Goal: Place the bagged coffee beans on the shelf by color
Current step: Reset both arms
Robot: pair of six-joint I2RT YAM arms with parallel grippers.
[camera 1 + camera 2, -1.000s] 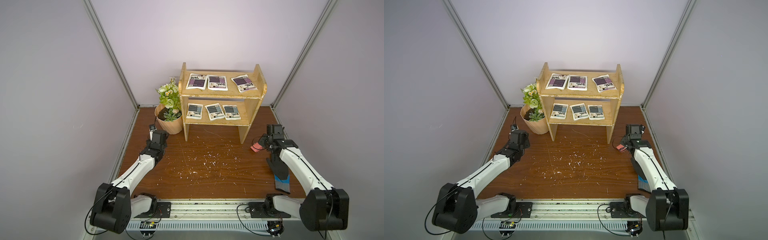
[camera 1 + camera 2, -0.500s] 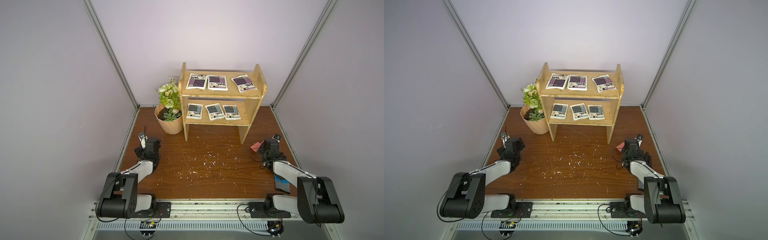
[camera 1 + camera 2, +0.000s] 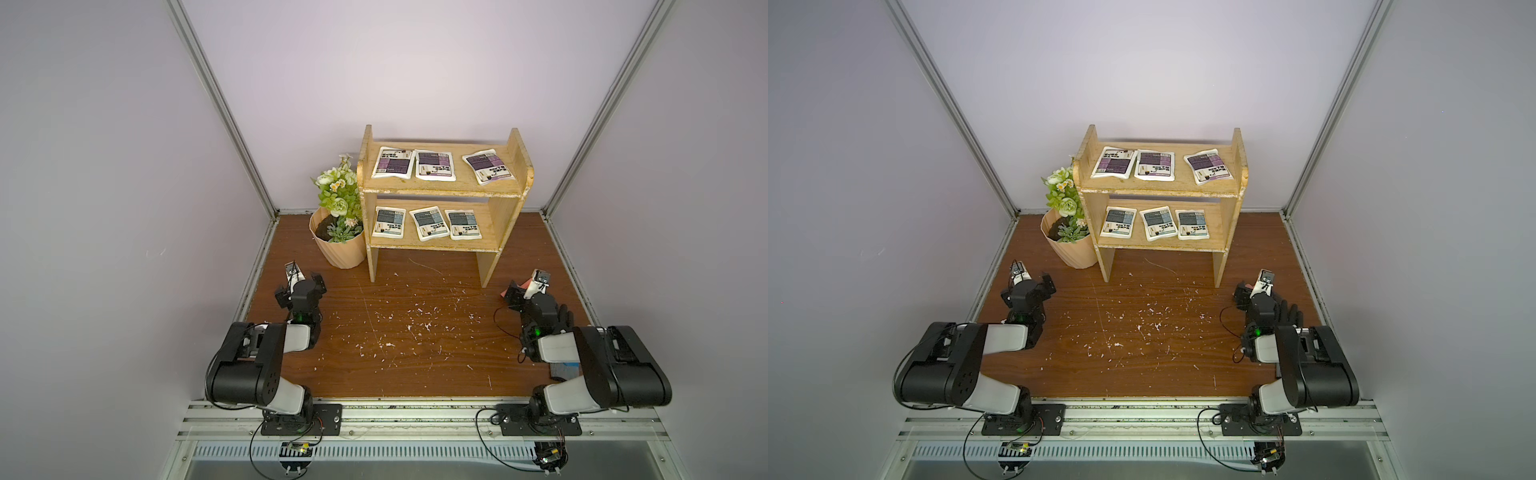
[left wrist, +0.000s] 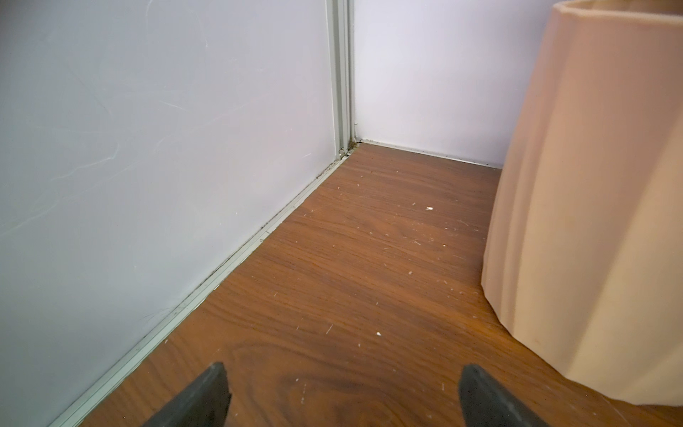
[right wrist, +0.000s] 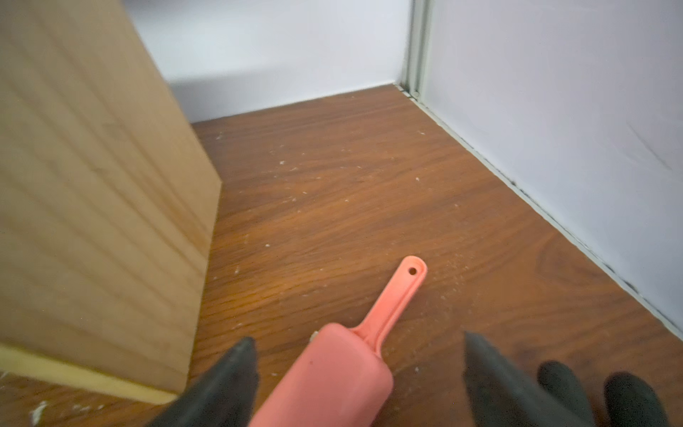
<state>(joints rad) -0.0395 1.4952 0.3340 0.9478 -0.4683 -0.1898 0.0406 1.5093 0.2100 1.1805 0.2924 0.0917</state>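
The shelf [image 3: 440,193] [image 3: 1158,193] stands at the back of the table. Three purple bagged coffee beans [image 3: 435,165] [image 3: 1154,165] lie flat on its upper board. Three grey-blue ones [image 3: 429,223] [image 3: 1158,223] lie on the lower board. My left gripper [image 3: 299,288] [image 4: 342,392] is open, low over bare table by the left wall, nothing between its fingers. My right gripper [image 3: 534,299] [image 5: 358,347] is open near the shelf's right upright [image 5: 92,203]. A pink handled tool [image 5: 332,373] lies on the table between its spread jaws, untouched.
A ribbed peach flowerpot [image 3: 338,249] [image 4: 591,185] with flowers stands left of the shelf, close ahead of the left gripper. Black finger-like shapes [image 5: 561,380] show beside the right gripper. A blue object [image 3: 561,368] lies under the right arm. White flecks dot the table.
Both arms have pulled back from the shelf toward the front rail and folded low. Both grippers have opened wider, the right one from nearly shut.
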